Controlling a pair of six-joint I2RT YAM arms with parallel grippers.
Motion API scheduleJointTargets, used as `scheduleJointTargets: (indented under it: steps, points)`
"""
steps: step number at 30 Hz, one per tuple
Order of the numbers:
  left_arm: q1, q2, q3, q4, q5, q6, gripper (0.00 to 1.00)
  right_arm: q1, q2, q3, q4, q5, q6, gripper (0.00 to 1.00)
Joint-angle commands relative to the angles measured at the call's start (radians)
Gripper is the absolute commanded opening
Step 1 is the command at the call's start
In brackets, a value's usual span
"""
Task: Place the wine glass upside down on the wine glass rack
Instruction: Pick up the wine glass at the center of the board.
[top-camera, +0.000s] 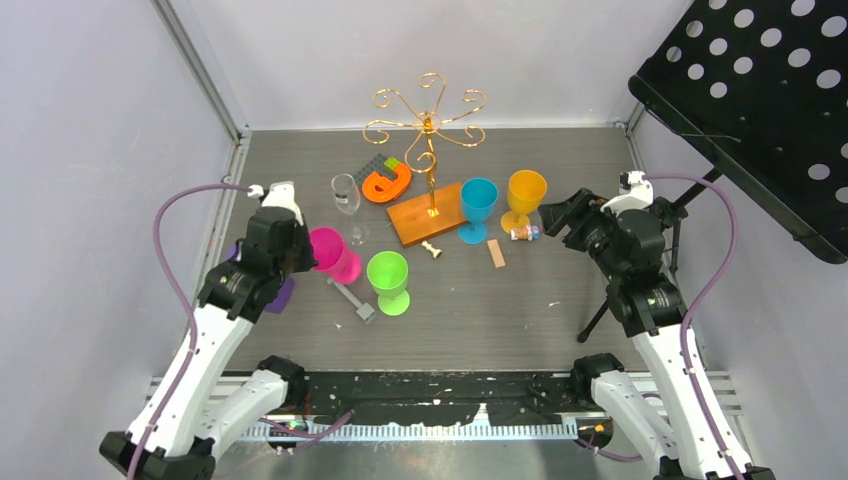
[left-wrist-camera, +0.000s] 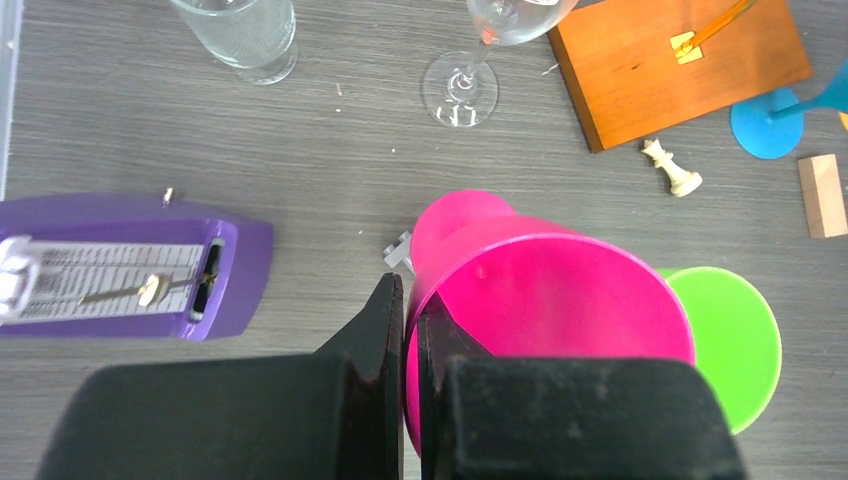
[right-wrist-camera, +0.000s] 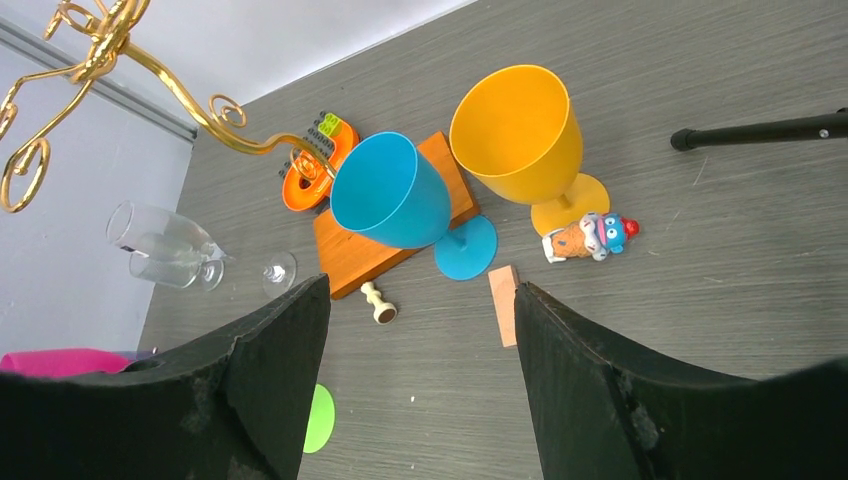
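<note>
The surface (top-camera: 480, 300) is grey with thin wood lines. Pale walls (top-camera: 90, 120) stand left of, beyond and right of the jaws. A black board (top-camera: 760, 130) full of round holes, maybe a music stand, hangs high beyond the right jaws. The light is soft and even.

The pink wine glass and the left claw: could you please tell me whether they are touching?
Touching. The left wrist view shows the left claw shut on the pink wine glass, its rim pinched between the fingers.
</note>
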Motion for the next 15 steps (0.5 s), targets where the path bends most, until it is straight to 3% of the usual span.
scheduleJointTargets:
  steps: [1,10,15]
  points:
    - [-0.005,-0.106,0.052,-0.055,-0.01,0.023,0.0,-0.002,-0.02,0.066,0.02,0.018,-0.046,0.74]
    - [-0.005,-0.256,0.124,-0.116,0.04,0.053,0.0,-0.002,-0.028,0.08,0.014,0.017,-0.063,0.75]
    - [-0.005,-0.311,0.17,-0.109,0.099,0.054,0.0,-0.002,-0.038,0.1,0.027,-0.055,-0.099,0.8]
